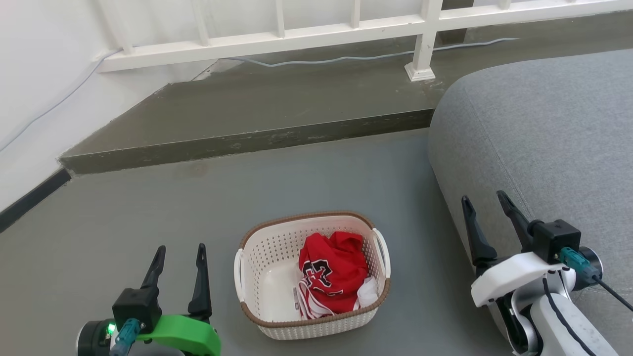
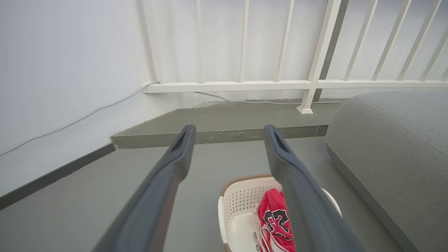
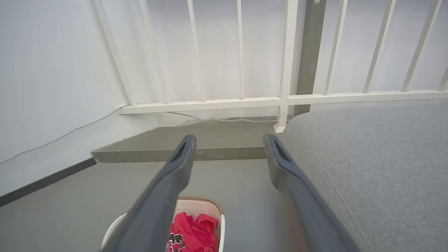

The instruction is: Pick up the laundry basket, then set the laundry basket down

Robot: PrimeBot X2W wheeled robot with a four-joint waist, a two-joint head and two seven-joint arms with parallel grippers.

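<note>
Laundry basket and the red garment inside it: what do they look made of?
The laundry basket looks like moulded cream plastic, matte, with rows of holes and a brown woven-look rim. The red garment looks like soft jersey fabric, crumpled.

- Left wrist shell [image 1: 184,335]: bright green, with a black camera block [image 1: 136,306], a lit green lamp [image 1: 111,328] and a teal plug [image 1: 126,336].
- Right wrist shell [image 1: 512,278]: white, with a black block [image 1: 556,241], a teal connector [image 1: 573,259] and a black cable [image 1: 613,294].
- Jaws: two long dark tapered fingers [image 1: 200,284] each.

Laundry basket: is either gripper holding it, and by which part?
Nothing is held: the left gripper and right gripper are open, apart from the laundry basket.
</note>
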